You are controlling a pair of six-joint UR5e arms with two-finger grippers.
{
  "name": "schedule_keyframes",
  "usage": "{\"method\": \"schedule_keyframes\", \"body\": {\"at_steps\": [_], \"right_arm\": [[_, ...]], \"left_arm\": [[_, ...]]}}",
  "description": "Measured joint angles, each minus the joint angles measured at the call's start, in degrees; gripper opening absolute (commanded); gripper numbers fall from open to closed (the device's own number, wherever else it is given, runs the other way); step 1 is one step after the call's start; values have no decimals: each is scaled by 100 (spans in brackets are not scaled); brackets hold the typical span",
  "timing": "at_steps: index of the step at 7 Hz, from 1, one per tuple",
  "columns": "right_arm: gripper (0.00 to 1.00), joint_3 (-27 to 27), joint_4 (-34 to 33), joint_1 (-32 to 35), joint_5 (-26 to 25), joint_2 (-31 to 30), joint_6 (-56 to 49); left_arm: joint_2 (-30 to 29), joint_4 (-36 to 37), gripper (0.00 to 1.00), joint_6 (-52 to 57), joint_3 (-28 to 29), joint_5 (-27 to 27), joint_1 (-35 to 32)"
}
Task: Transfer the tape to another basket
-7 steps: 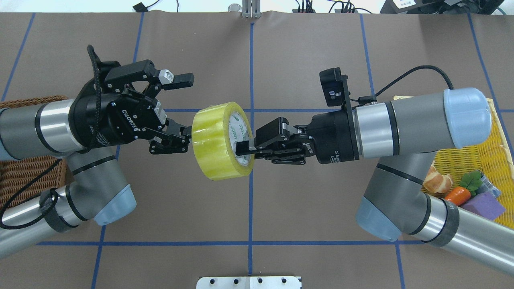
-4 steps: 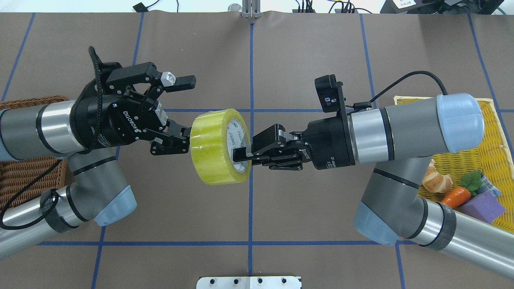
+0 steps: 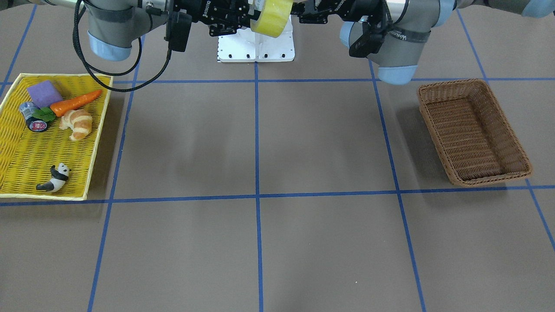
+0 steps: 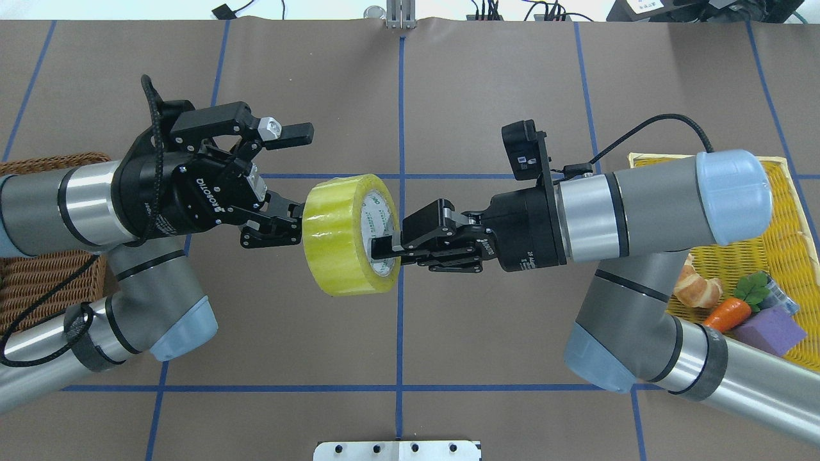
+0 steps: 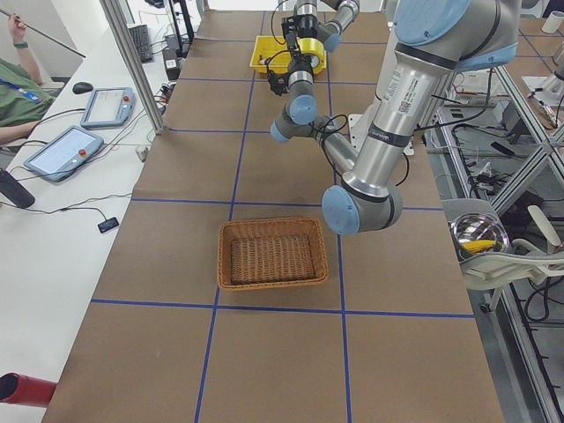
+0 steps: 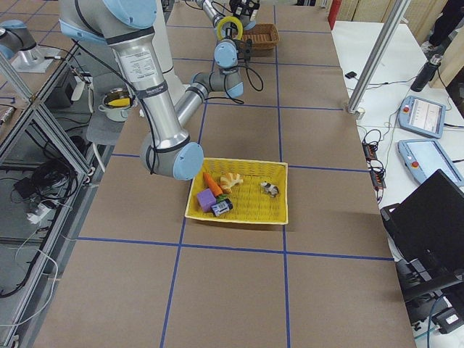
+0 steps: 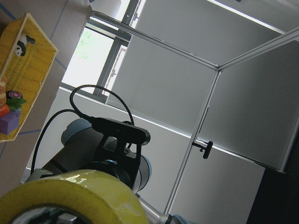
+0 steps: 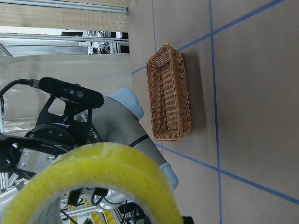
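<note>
Right gripper [image 4: 384, 246] is clamping the tape roll [image 4: 339, 237] aloft by its wall while left gripper [image 4: 305, 180] is hovering alongside, jaws wide, evidently for handover toward wicker basket [image 3: 490, 177].

The tape [image 4: 336, 237] is noted as glossy, translucent yellow plastic; the basket [image 3: 434, 130] as rough woven wicker; the table [image 3: 325, 138] is covered matt.
</note>
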Motion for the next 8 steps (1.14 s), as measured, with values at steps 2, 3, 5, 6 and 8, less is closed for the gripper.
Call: {"method": "schedule_keyframes", "body": {"at_steps": [2, 3, 5, 6, 8], "right_arm": [[0, 14, -1, 7, -25, 12, -6], [0, 14, -3, 9, -32, 14, -8], [0, -4, -6, 9, -73, 23, -9], [0, -15, -10, 6, -139, 38, -9], [0, -27, -19, 3, -209, 55, -9]], "left_arm": [[23, -14, 90, 6, 16, -1, 0], [30, -19, 90, 9, 16, -1, 3], [44, -26, 88, 9, 16, -1, 8], [49, -26, 88, 8, 19, -4, 16], [56, -27, 88, 7, 23, -7, 24]]}}
